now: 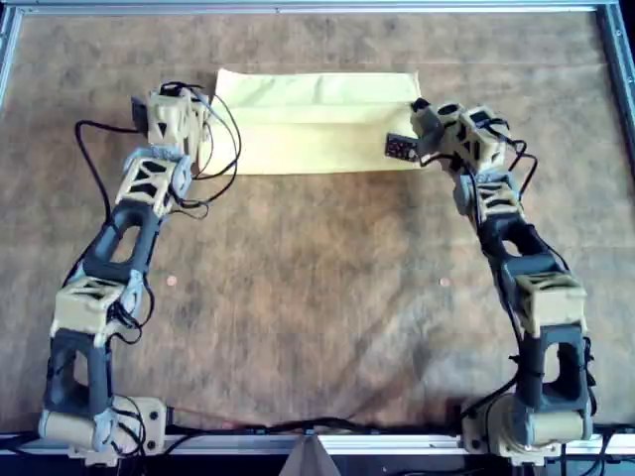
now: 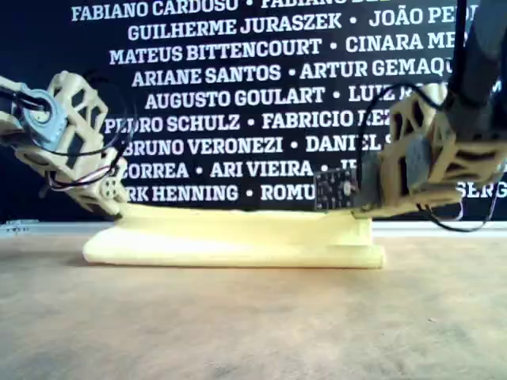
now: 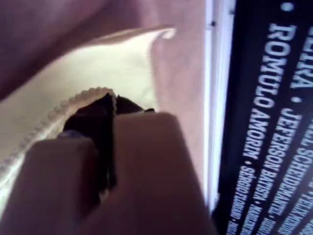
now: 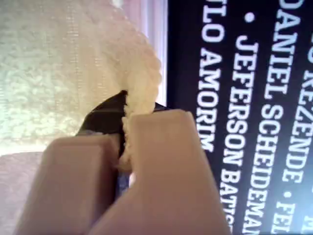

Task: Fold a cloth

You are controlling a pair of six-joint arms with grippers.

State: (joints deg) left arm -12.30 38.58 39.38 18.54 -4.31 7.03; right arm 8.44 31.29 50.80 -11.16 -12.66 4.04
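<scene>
The pale yellow cloth (image 1: 317, 124) lies folded into a long band at the far side of the table, and it also shows in the exterior view (image 2: 238, 237). My first gripper (image 1: 205, 111) is at its left end in the overhead view, shut on the cloth's zigzag edge (image 3: 93, 95). My second gripper (image 1: 419, 107) is at the right end, shut on a cloth corner (image 4: 142, 83). In the exterior view both ends of the top layer rise slightly toward my first gripper (image 2: 119, 207) and my second gripper (image 2: 360, 212).
A brown mat (image 1: 317, 297) covers the table inside a metal rail frame (image 1: 317, 8). A black wall with white names (image 2: 253, 79) stands just behind the cloth. Both arm bases sit at the near edge. Loose cables (image 1: 223, 149) hang by the first arm's wrist.
</scene>
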